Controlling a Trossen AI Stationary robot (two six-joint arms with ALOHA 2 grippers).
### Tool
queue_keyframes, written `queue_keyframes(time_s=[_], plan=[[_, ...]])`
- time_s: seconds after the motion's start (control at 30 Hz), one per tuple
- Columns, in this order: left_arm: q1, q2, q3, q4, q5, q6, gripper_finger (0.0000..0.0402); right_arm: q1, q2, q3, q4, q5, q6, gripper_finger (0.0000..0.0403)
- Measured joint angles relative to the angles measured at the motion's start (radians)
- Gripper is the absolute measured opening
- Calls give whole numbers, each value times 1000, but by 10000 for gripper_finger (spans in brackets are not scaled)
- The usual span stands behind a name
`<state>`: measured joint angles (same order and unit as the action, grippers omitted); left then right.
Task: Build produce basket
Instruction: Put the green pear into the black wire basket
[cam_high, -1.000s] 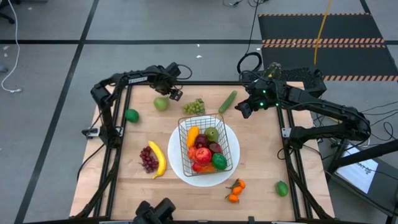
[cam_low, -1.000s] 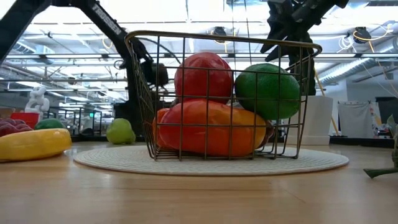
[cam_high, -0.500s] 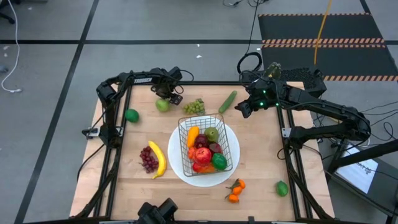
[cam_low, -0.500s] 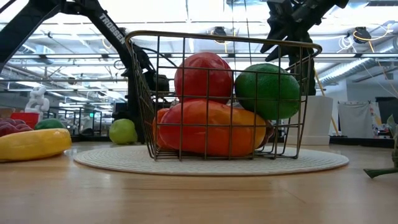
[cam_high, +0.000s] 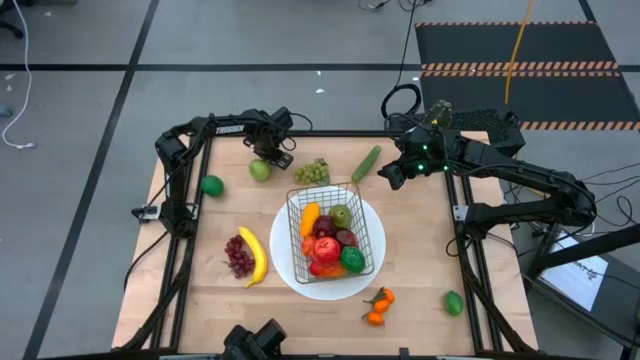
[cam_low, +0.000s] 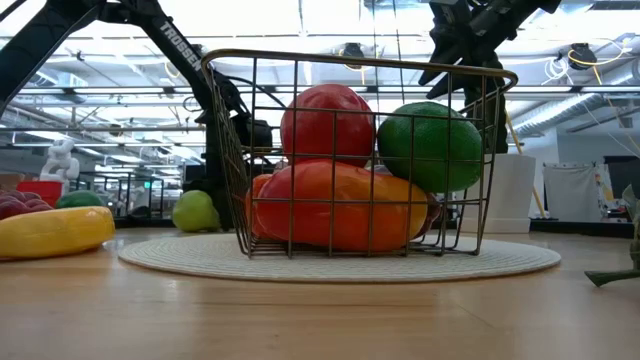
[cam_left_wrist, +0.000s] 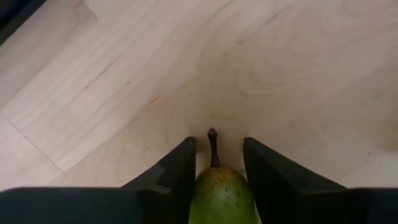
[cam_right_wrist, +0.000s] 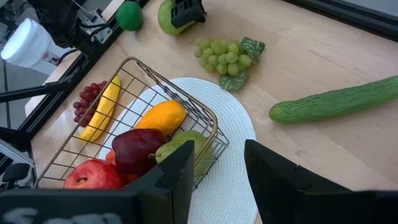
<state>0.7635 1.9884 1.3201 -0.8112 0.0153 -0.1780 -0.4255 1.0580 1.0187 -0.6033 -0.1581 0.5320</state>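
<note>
The wire basket (cam_high: 335, 232) stands on the round white plate (cam_high: 287, 268) and holds an orange pepper, red apples, a pear and a green lime. My left gripper (cam_high: 273, 157) is at the far left of the table, shut on a green pear (cam_high: 259, 171). The pear also shows in the low view (cam_low: 195, 211) and between the fingers in the left wrist view (cam_left_wrist: 222, 193). My right gripper (cam_high: 392, 178) hovers open and empty at the far right, beside the cucumber (cam_high: 366, 163). My left gripper pinches the pear between its two fingers (cam_left_wrist: 180, 165), on the two sides of its narrow upper part (cam_left_wrist: 214, 177) just behind the stem. The fingers point almost straight down on the pear, stem forward. The pear seems to rest on the table.
Green grapes (cam_high: 312, 172) lie between the pear and the cucumber. A lime (cam_high: 211, 185) lies at the left, and a banana (cam_high: 254, 255) and purple grapes (cam_high: 238, 256) lie left of the plate. Tangerines (cam_high: 378, 305) and another lime (cam_high: 453, 301) lie near right.
My left gripper has come down and a little toward the table's near side onto the pear. The pear has tipped slightly in place and stays on the table. My right arm has kept still.
</note>
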Motion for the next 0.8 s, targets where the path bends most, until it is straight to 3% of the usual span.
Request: queue_keyframes(time_s=[0.43,0.8], plan=[[-1,0,0,1,10,94,83,0,0,0,0,0,-18,136],[-2,1,-1,34,15,167,7,0,0,0,0,0,-21,136]])
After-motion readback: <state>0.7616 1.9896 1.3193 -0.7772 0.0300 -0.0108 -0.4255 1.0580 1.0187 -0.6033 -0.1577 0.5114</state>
